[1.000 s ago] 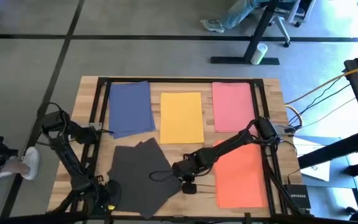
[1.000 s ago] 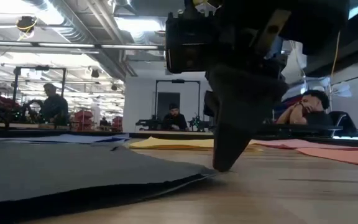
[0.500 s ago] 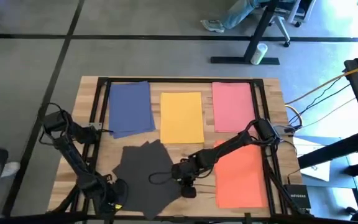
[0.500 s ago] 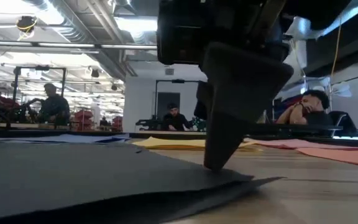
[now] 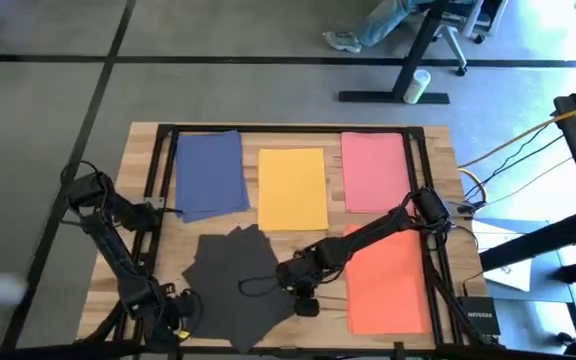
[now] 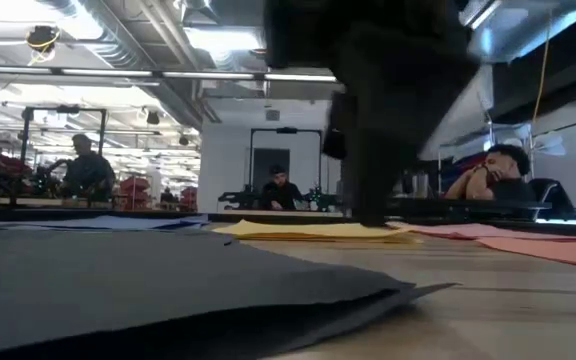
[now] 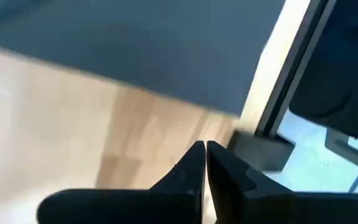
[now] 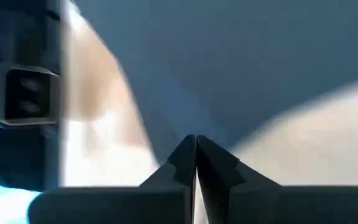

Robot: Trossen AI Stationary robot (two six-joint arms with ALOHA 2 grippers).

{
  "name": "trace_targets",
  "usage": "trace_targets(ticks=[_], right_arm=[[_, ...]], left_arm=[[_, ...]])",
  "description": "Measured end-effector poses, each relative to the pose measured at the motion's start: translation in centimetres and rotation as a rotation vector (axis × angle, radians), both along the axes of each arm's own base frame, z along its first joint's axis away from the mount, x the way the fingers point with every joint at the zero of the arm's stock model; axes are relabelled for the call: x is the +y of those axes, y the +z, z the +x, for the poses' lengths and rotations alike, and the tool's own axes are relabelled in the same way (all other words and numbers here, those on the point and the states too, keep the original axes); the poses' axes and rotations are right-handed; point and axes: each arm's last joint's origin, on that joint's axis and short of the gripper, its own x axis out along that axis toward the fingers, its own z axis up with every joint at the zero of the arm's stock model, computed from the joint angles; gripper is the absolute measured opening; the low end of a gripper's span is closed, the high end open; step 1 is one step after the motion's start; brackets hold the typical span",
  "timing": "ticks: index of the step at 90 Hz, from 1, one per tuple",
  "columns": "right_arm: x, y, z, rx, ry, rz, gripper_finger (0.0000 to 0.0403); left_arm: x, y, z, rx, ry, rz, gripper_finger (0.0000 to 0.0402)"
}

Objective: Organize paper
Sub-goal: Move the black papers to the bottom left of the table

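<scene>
Your left gripper, fingers closed on nothing, sits at the table's near edge beside the dark grey paper. Your right gripper, also closed empty, rests at that paper's right edge.

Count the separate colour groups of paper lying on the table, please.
5. Navy blue paper far left, yellow paper far middle, pink paper far right, orange paper near right, dark grey paper near left. Some groups are overlapping sheets; hidden sheets possible.
</scene>
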Motion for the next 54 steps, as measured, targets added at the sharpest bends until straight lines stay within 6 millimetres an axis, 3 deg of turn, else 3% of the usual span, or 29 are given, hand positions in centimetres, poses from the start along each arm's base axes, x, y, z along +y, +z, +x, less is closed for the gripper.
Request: trace_targets(ticks=[18,54], right_arm=[[-0.4,-1.2,-0.7,0.025,-0.01,-0.048,0.0],[0.0,-2.6,-0.1,-0.015,-0.016,0.03,0.0]], left_arm=[[-0.6,-1.8,-0.5,0.032,0.012,0.025,0.0],[-0.3,-2.6,2.0,-0.019,-0.052,0.005,0.0]])
